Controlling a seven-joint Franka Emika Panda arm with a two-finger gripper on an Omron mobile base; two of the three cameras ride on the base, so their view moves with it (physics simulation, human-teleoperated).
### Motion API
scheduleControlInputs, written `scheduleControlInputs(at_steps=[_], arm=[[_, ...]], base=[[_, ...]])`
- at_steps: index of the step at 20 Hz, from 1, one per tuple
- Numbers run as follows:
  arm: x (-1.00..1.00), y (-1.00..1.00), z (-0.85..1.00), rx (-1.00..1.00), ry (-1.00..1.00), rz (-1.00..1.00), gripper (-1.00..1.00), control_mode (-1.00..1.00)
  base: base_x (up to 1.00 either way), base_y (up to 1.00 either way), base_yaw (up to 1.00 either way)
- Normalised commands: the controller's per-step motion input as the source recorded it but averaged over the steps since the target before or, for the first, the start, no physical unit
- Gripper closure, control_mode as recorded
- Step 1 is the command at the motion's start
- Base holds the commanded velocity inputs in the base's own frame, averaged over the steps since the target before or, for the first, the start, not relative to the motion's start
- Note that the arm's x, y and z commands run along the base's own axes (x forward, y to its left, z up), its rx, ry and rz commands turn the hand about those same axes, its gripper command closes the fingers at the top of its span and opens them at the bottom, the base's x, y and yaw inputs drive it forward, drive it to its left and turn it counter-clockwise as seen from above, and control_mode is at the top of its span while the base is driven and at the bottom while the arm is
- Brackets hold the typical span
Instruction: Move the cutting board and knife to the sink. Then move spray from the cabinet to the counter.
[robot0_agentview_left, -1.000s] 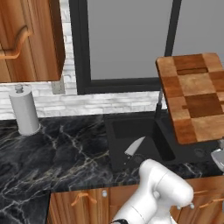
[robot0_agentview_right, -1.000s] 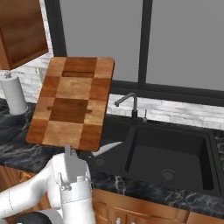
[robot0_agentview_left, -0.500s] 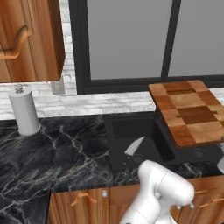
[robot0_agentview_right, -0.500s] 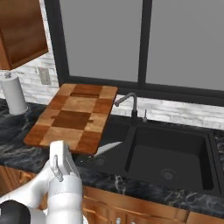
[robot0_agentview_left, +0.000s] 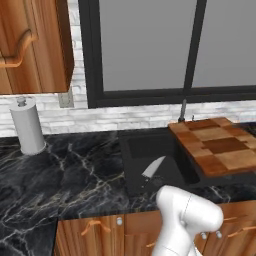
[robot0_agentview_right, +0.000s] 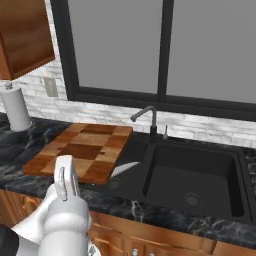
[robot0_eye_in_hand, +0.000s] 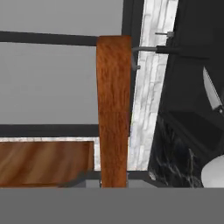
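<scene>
Wooden cutting board (robot0_agentview_right: 80, 152) lies almost flat in the clamped jaws — the sink (robot0_agentview_right: 192, 182) sits below it.

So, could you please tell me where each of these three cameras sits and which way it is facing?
Left base view: behind the arm to its left, looking forward and down at the sink, knife and cutting board; white arm at lower right.
Right base view: behind to its right, same sink and board, faucet; arm at lower left.
Hand view: on the hand, rolled sideways, looking along the board's edge toward the window.
Both base views share the sink, the knife, the board and the paper towel roll.
</scene>
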Motion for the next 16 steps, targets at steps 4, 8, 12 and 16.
scheduleControlInputs(at_steps=[4, 8, 12, 16], arm=[[-0.09, 0.1, -0.01, 0.0, 0.32, 0.0, 1.0, -1.0], [0.06, 0.21, -0.05, 0.0, 0.29, 0.0, 1.0, -1.0], [0.39, 0.23, -0.09, 0.0, 0.24, 0.0, 1.0, -1.0], [0.46, 0.19, -0.18, 0.0, 0.19, 0.0, 1.0, -1.0]], base=[[0.0, 0.0, 0.0], [0.0, 0.0, 0.0], [0.0, 0.0, 0.0], [0.0, 0.0, 0.0]])
